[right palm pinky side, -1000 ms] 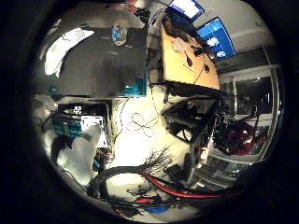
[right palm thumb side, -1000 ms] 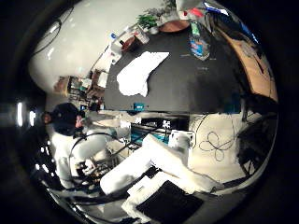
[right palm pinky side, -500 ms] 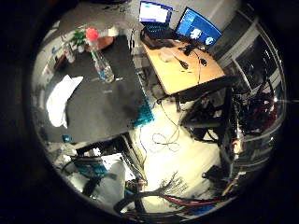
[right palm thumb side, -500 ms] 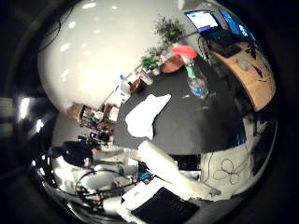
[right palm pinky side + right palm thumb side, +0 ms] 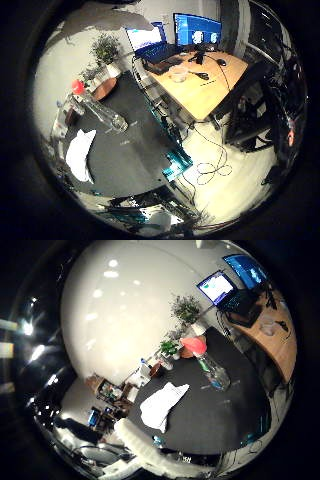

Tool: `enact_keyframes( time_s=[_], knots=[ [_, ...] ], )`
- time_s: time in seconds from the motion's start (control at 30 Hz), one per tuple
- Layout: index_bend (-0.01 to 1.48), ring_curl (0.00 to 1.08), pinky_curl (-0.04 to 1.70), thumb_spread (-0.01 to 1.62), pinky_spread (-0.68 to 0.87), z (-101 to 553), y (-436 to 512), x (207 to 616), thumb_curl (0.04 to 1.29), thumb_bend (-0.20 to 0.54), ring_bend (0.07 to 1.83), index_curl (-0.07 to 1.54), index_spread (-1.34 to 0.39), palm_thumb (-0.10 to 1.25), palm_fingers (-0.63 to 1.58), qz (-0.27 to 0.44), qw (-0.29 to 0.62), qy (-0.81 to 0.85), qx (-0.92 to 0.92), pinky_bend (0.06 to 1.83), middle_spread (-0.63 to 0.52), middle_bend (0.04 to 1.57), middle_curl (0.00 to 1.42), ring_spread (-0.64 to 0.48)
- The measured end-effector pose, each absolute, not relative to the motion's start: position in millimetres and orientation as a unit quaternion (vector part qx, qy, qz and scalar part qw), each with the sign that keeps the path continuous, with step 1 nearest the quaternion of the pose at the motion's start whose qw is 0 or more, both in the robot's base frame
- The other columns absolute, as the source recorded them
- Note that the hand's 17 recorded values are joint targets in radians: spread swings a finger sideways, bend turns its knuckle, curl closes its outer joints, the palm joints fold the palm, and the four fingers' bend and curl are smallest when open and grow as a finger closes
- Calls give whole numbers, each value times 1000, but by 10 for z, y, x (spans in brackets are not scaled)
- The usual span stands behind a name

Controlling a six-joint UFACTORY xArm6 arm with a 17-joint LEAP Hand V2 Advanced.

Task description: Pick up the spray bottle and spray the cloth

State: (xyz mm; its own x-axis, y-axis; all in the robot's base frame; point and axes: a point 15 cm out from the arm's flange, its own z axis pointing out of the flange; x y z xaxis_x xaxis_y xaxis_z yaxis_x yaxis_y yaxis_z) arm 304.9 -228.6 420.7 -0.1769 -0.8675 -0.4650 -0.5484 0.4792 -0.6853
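Observation:
A clear spray bottle with a red top stands upright on the black table, near the table's far end. A white cloth lies crumpled flat on the same table, a short way from the bottle and not touching it. Both are small in the views, so my hand is well away from them, off past the table's edge. Only the thumb of the hand itself shows. The white thumb curves along the table's near edge.
A wooden desk with monitors, a laptop and small items stands beside the black table. Potted plants and small containers crowd the table's far end by the wall. A teal part sits at the table's edge. A low shelf stands beyond.
The whole picture has swung in both views, so the camera has turned and now sees the table more from the side. The bottle and cloth have kept their places on the table.

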Motion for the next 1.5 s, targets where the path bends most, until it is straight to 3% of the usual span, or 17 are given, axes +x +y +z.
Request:
enact_keyframes(
  time_s=[0.23,0.77,1.13,1.5],
  knots=[
    [163,218,111,1064,604,3998,-2410,3333,275,-26,472,283,-101,66,98,-150,495,733,-442,1162,234,198,326,339],
    [164,225,117,1102,608,3518,-2344,4124,283,-20,454,289,-101,114,93,-40,581,709,-399,1132,232,195,326,343],
    [165,231,125,1107,608,3337,-2031,4670,281,-23,453,292,-101,118,91,-1,581,697,-420,1129,246,194,320,343],
    [165,234,132,1104,619,3090,-1624,4941,286,-24,451,292,-101,124,91,38,571,689,-444,1124,246,194,319,343]
  ],
)
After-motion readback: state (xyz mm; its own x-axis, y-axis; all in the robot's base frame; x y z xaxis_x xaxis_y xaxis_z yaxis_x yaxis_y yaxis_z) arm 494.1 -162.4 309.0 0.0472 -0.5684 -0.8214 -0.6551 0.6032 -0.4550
